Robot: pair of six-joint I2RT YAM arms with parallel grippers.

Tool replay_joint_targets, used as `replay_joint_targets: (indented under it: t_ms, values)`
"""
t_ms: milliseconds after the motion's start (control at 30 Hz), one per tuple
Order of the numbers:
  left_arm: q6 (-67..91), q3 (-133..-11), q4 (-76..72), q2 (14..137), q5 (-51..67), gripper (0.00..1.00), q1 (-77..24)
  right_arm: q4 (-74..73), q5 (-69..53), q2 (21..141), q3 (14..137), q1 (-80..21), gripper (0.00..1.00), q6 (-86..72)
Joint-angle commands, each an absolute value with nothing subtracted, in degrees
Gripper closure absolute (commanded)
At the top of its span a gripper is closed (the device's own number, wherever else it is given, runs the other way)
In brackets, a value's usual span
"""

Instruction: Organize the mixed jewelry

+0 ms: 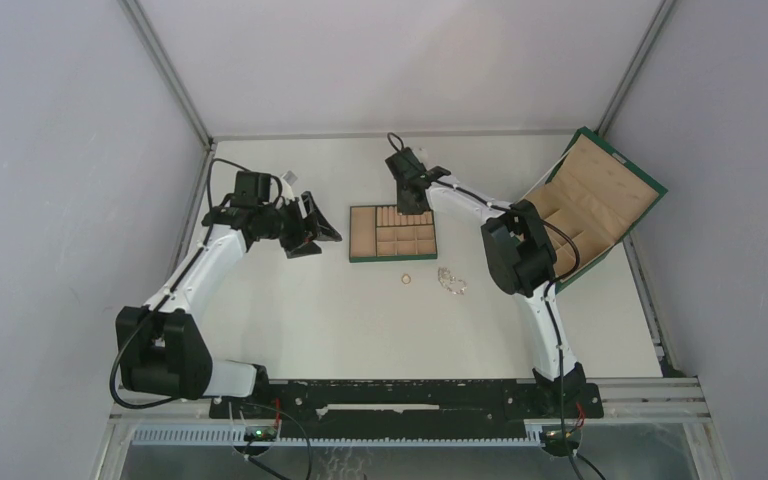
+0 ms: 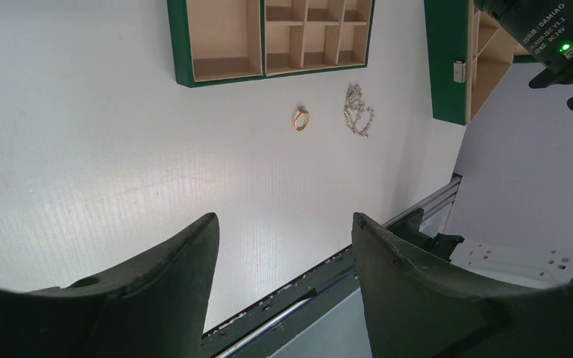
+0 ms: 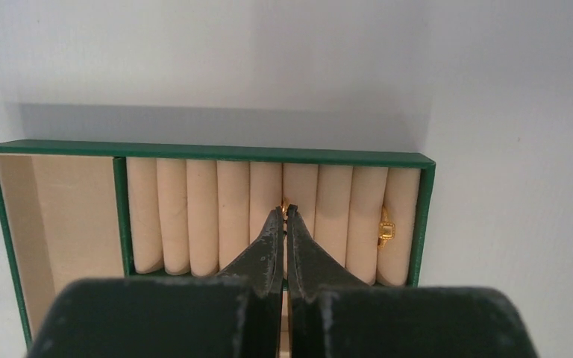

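Observation:
My right gripper (image 3: 284,209) is shut on a small gold ring (image 3: 284,202), of which only a bit shows at its tips. It holds the ring over the slot between two middle rolls of the tan tray (image 3: 209,151). Another gold ring (image 3: 384,229) sits between the tray's two rightmost rolls. On the table in front of the tray (image 1: 363,258) lie a gold ring (image 1: 406,279) and a silvery chain tangle (image 1: 451,281); both show in the left wrist view, ring (image 2: 301,118) and chain (image 2: 358,112). My left gripper (image 1: 316,232) is open and empty, left of the tray.
The large green box with tan lining (image 1: 600,195) stands open at the back right, behind my right arm. It shows at the right of the left wrist view (image 2: 448,63). The table's front rail (image 2: 388,231) runs below the left fingers.

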State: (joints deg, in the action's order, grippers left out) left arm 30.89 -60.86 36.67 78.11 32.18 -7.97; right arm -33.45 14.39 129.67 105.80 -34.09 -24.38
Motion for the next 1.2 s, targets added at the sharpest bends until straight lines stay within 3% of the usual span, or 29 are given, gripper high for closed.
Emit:
replay_joint_targets:
  t_ms: [0, 500, 600, 867, 1067, 1167]
  values:
    - [29.40, -63.44, 36.27, 78.22, 33.43, 0.30, -7.83, -30.90, 14.67, 127.91, 103.98, -33.84, 1.00, -22.72]
    - [29.28, -63.29, 36.22, 78.31, 33.76, 0.30, -7.88, -32.20, 15.25, 130.51, 104.26, -34.95, 1.00, -21.68]
    - [29.22, -63.28, 36.27, 78.31, 33.84, 0.30, -7.82, -32.43, 14.44, 129.03, 103.86, -34.81, 0.88, -21.97]
    - [29.10, -63.11, 35.95, 78.90, 34.21, 0.29, -7.91, -30.98, 11.88, 123.06, 104.18, -34.21, 0.73, -20.81]
    - [29.00, -63.11, 35.97, 79.06, 34.28, 0.29, -7.91, -30.90, 11.29, 122.60, 104.83, -33.65, 0.73, -20.43]
    - [28.93, -63.02, 36.00, 79.04, 34.37, 0.29, -7.91, -31.26, 11.10, 123.53, 105.02, -33.36, 0.85, -20.97]
